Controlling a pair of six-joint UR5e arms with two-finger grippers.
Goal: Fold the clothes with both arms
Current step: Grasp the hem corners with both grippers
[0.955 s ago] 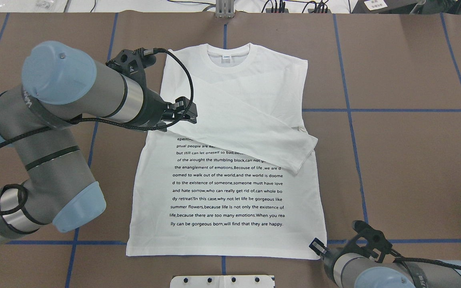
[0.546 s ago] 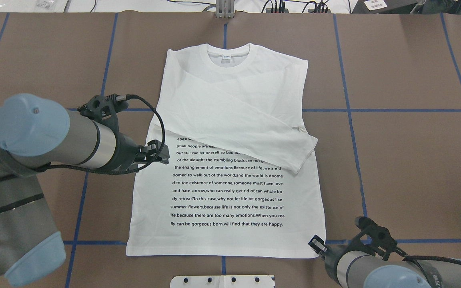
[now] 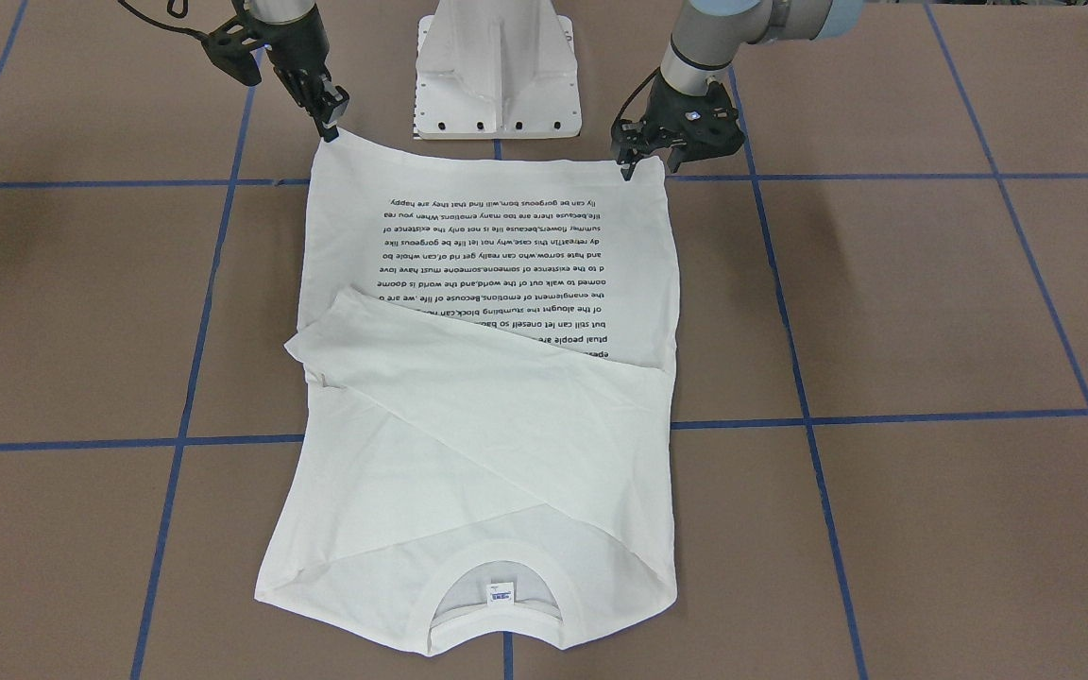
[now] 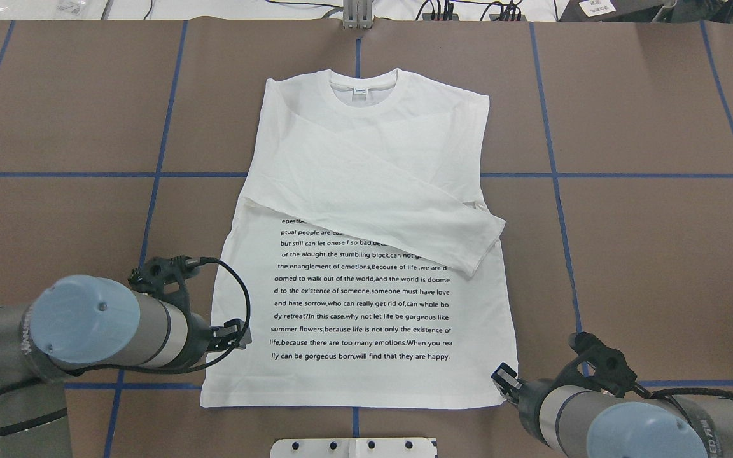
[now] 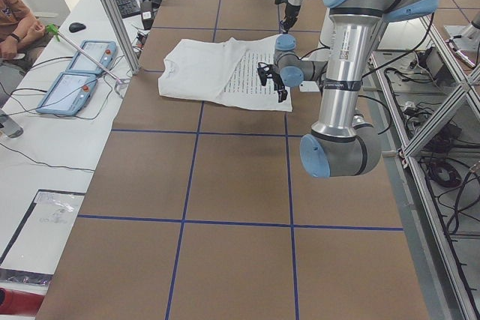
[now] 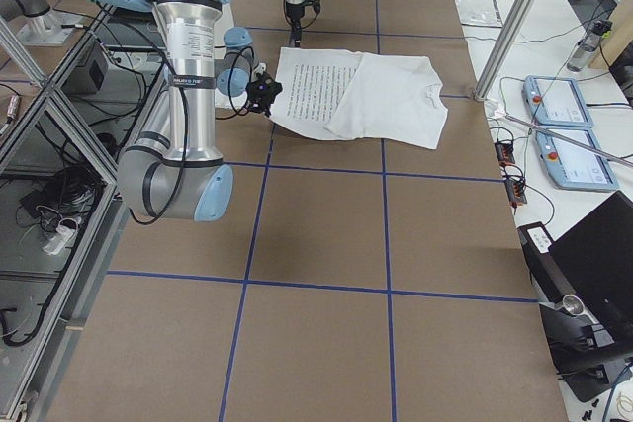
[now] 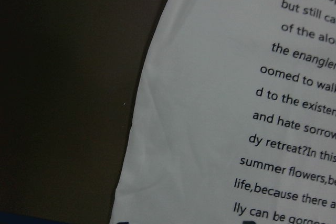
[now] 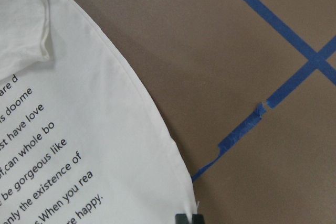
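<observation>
We see a brown table marked into a grid with blue tape, and the white long-sleeved cotton T-shirt lies flat near its middle. The shirt's hem is towards the robot and its neck points away.

The two silver-grey robot arms with light-blue joint caps come in low at the near edge. The left arm is beside the shirt's left side and the right arm is at its right hem corner. Between them, just behind the hem, stands the white fixed pedestal base.

One long white sleeve is folded slantwise across the chest. Its cuff overhangs the shirt's right edge and it covers the top lines of the block of small black printed text.

The left arm's black two-finger gripper is over the left hem corner with its jaws apart. The left wrist view shows cloth, print and bare table below it, and we cannot tell whether it touches the fabric.

The right arm's black two-finger gripper sits on the right hem corner. In the right wrist view its fingertips are drawn together with the corner of the cloth running in between them.

At the far end we see the ribbed round collar, and inside it the small white-blue neck label.
</observation>
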